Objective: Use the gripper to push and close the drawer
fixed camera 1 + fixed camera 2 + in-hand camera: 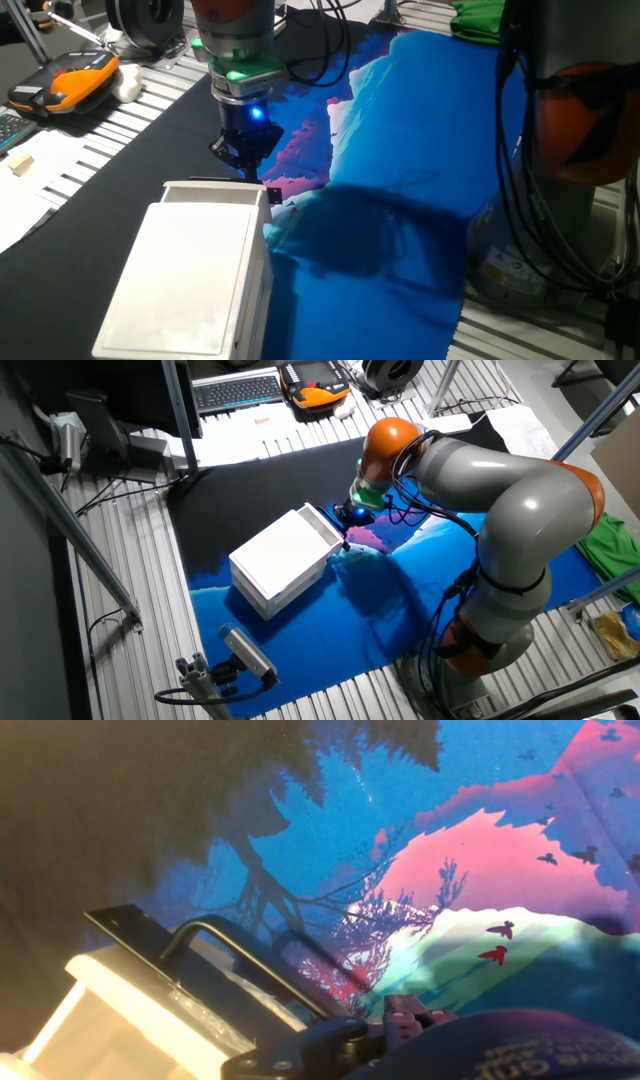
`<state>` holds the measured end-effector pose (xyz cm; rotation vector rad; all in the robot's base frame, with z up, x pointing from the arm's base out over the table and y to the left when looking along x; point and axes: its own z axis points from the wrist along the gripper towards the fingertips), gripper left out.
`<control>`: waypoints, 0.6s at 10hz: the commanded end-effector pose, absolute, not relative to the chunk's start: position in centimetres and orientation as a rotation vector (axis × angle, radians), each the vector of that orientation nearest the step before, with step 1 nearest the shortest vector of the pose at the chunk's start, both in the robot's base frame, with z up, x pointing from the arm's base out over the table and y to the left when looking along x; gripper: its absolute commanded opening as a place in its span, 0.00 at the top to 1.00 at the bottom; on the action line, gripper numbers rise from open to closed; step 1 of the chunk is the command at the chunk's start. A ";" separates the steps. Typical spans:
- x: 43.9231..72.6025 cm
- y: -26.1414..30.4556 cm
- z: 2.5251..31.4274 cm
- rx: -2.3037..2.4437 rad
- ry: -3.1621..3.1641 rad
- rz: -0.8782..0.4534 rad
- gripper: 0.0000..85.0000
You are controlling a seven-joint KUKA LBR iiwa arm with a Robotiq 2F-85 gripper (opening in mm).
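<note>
Arm pose: one grey arm with orange joints (520, 510) arches over the bench from its base at the edge, the orange wrist bending down so the gripper (243, 155) points at the bench surface just behind the white box.
Gripper: black, with a blue light and a green-lit ring above it; its tips hang right at the drawer's front end, and whether they touch it cannot be told.
Gripper state: the fingers look drawn close together in one fixed view, and they are pressed shut with nothing between them.
Drawer: one white tray (215, 193) sticking out a little from the casing's far end, its thin rim showing as a lip beyond the flat top; in the hand view a black handle (235, 955) arches over its front face.
Casing: one glossy white box (283, 556) lying on the blue part of the cloth, near the black part.
Cloth: one printed sheet (420, 160), blue with pink and white patches, spread over the bench.
Other things: one keyboard (238, 391) and one orange-and-black handheld unit (318, 381) at the far edge.
</note>
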<state>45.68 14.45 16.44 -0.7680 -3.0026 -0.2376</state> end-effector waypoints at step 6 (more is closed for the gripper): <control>45.5 14.5 16.5 -0.804 -3.002 -0.213 1.00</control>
